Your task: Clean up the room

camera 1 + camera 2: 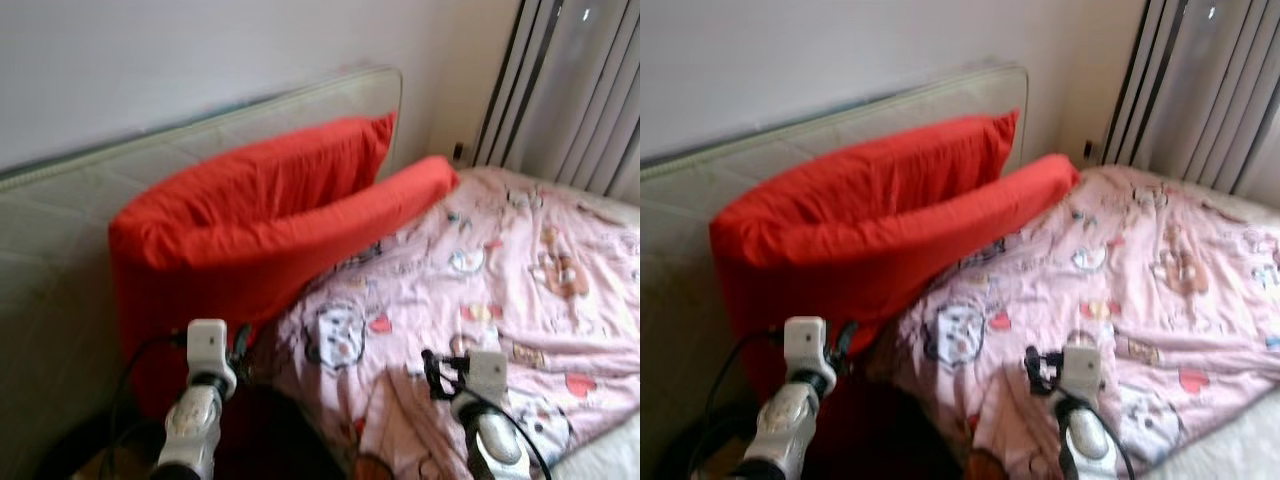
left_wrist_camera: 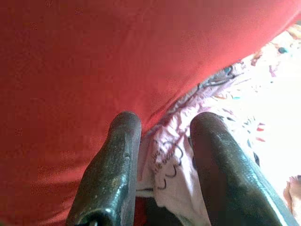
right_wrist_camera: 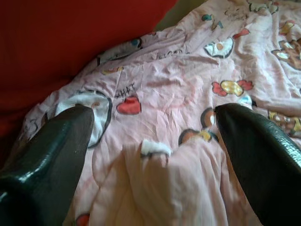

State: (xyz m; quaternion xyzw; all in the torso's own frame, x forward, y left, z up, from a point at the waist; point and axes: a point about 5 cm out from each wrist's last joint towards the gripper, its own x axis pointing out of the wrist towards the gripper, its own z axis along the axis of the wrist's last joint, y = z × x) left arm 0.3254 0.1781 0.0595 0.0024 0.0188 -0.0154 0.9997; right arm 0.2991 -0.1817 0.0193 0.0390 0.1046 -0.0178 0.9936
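A large red pillow [image 1: 250, 220] leans against an upright grey mattress [image 1: 60, 230] at the head of the bed. A pink cartoon-print blanket [image 1: 490, 270] covers the bed, rumpled at its near edge. My left gripper [image 1: 243, 352] is at the blanket's corner, right under the pillow. In the left wrist view, the left gripper [image 2: 165, 123] is open and empty, with the blanket [image 2: 164, 165] beyond its fingers. My right gripper [image 1: 432, 372] hovers over the blanket's near fold. The right gripper [image 3: 153, 113] stands wide open above the folded blanket [image 3: 155, 183].
Grey vertical curtains [image 1: 570, 90] hang at the far right behind the bed. A white wall [image 1: 200, 50] rises behind the mattress. A dark object [image 1: 70, 450] lies low on the floor at my left, beside the bed.
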